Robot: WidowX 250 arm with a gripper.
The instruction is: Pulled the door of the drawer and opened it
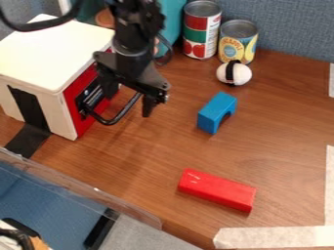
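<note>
The drawer's box (55,49) stands on the table (140,151) at the upper left, pale on its top and side, with a red front (75,100) turned to the right; a black curved handle (116,118) juts out from that front over the table; as far as can be seen, the front sits in line with the box's edges, the door closed. The black gripper (130,106) hangs down just in front of it, at the handle; its fingers are open, one near the red front and the other farther right, with the handle's bar running up between them; whether either one touches the bar, I cannot tell.

A strip of black tape (27,108) runs down the box's side and onto the table; a tall can (194,38) and a shorter can (237,44) stand side by side near the back, with a white ball (241,74) banded in black just in front of the shorter one; a blue block (212,114) with an arched notch lies right of the gripper; a red block (217,189) lies nearer the front, above pale tape (281,238).
</note>
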